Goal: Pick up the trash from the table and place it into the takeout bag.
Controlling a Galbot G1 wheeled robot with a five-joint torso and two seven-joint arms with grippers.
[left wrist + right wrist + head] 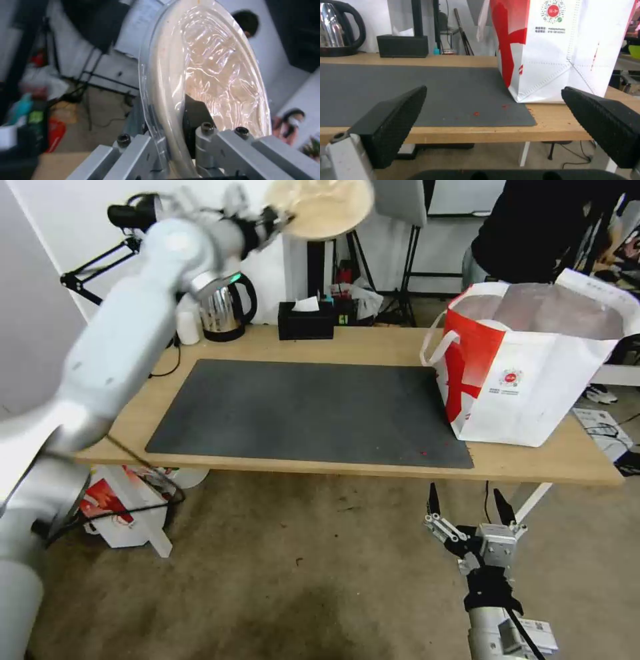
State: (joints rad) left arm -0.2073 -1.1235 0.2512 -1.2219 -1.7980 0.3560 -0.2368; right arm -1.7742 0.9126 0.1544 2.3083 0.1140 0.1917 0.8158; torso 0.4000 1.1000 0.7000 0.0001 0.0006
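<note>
My left gripper (pixel 277 217) is raised high over the table's far left side, shut on the rim of the shallow beige pulp bowl (pixel 327 207), which is tilted on edge. Up close, the bowl (pixel 206 62) has a clear film over it and its rim sits clamped in the left gripper (pixel 180 140). The red-and-white takeout bag (pixel 533 373) stands open on the right end of the table (pixel 373 340), well to the right of the bowl. My right gripper (pixel 467 500) hangs open below the table's front edge, empty, facing the bag (pixel 560 50).
A dark grey mat (pixel 307 410) covers the table's middle, with red crumbs (pixel 421 452) near its front right corner. A kettle (pixel 227 307), a small white cup (pixel 189 328) and a black tissue box (pixel 305 321) line the back edge. A white bag (pixel 120 507) sits on the floor.
</note>
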